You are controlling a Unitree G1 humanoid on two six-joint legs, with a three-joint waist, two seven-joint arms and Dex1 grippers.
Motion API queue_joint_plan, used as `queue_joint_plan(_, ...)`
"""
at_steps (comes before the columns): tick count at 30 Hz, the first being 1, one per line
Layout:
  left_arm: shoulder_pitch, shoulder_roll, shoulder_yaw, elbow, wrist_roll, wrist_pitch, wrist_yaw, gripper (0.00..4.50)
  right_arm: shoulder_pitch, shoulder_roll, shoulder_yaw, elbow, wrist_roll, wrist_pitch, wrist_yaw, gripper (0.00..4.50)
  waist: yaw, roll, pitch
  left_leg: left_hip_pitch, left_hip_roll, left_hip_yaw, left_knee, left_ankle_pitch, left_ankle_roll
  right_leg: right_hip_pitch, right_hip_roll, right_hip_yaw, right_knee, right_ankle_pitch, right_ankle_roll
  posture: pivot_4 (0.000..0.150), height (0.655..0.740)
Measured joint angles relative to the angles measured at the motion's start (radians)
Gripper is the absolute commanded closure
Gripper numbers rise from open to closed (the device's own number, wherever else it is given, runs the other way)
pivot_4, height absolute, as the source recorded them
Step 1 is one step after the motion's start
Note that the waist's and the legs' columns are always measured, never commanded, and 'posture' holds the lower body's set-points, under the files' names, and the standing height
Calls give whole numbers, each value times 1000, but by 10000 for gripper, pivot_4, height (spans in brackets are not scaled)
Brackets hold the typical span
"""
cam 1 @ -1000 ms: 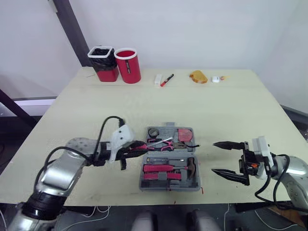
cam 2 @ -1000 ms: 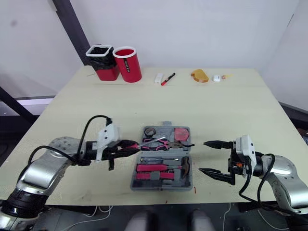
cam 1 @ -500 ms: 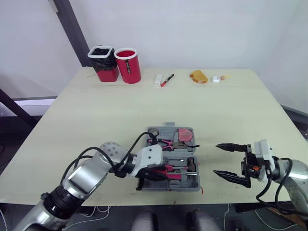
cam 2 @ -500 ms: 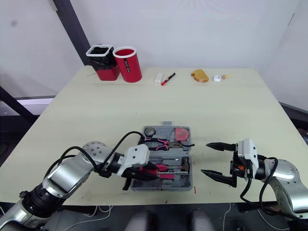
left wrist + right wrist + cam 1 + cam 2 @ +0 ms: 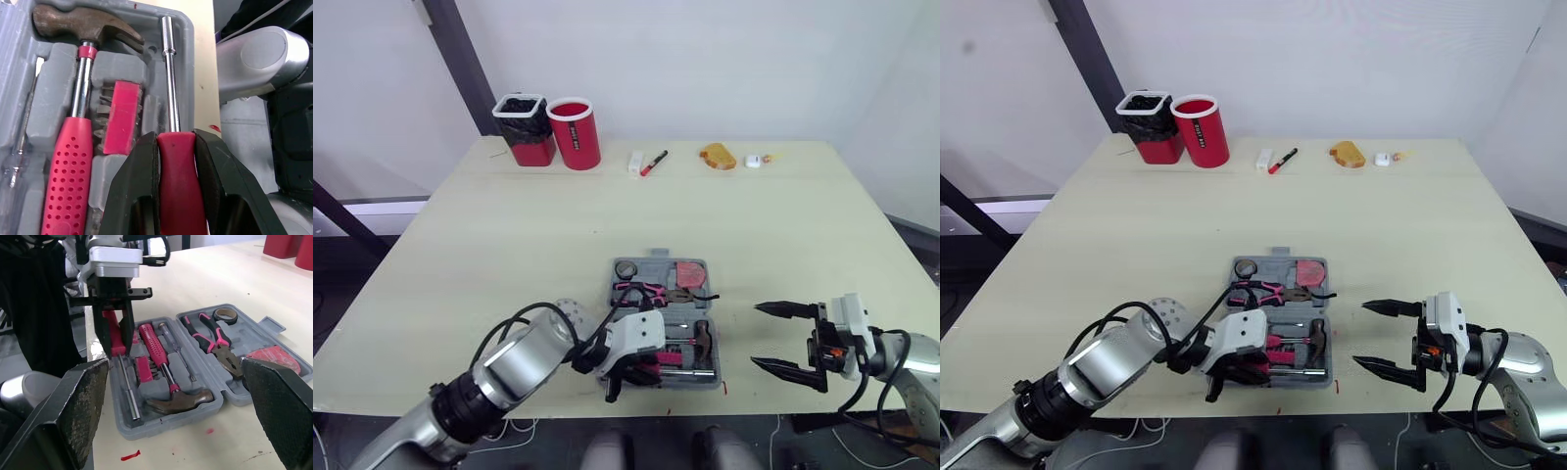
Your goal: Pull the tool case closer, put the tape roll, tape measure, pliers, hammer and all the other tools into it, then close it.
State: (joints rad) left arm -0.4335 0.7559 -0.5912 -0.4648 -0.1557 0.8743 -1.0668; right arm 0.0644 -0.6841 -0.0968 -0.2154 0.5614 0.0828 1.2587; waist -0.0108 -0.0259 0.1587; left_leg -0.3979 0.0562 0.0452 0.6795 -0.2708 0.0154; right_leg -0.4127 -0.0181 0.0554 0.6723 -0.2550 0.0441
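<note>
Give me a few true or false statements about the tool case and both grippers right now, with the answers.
The left gripper holds a red-handled screwdriver. True.
The right gripper grips the hammer. False: it is open and empty, to the right of the case; the hammer lies in the case.
The case is shut. False: it lies open.
The pliers lie in the case. True.
</note>
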Motion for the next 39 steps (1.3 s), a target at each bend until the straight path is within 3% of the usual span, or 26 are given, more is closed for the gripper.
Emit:
queue_joint_plan(34,-40,-46,-49,97,35,-39,-22,39252,4,-25,-1,20,-6,-22,14,0,4,0,0,0,0,0,1,0,0,0,0,0,0,0,0,1500,7400)
queue_joint_plan(36,-40,-47,-49,98,35,-39,-24,28942,8,-23,-1,20,-8,-22,9,0,4,0,0,0,0,0,1,0,0,1,0,0,0,0,0,1500,7400)
queue_joint_plan(39,-40,-48,-51,99,37,-46,-23,27118,10,-21,-1,20,-9,-23,4,0,4,0,0,0,0,0,1,0,0,1,0,0,0,0,0,1500,7400)
